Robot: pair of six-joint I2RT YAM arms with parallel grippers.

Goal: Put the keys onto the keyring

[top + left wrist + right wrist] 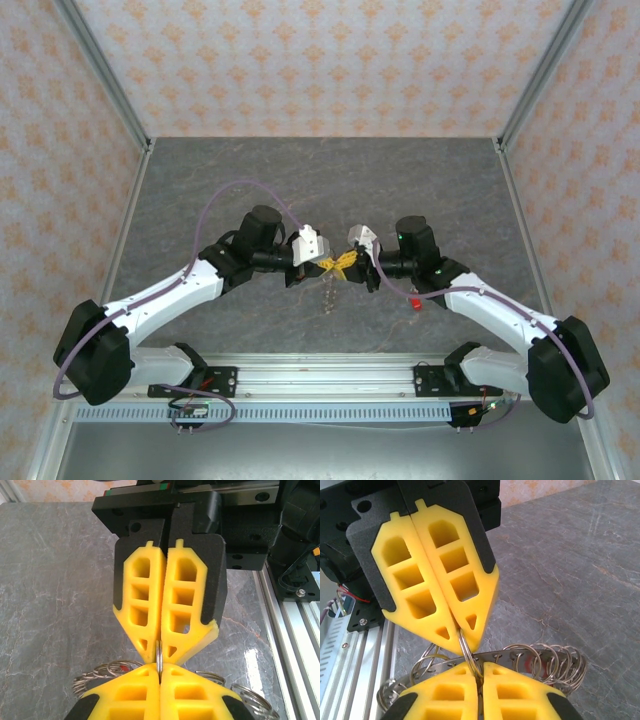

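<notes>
Table [250, 170] with a grey marbled top, seen from above; two black-and-white arms reach in from the near edge and meet over its centre. On the left of the meeting point, the left claw [326, 262] has its yellow fingers pressed flat together, the tips pinching a small wire ring [466, 647]. That ring stands upright between the two claws, which sit tip to tip. Just below it is the keyring [495, 656], a flat grey metal band curving across the middle of the table, with many loose wire rings [550, 662] threaded along it. I cannot tell whether it touches the table. A red speck [122, 668] shows among those rings, too small to identify. On the right, the right claw [352, 260] is closing on the same small wire ring from the opposite side. Further right, a small red object [413, 303] lies on the table just beside the right forearm.
</notes>
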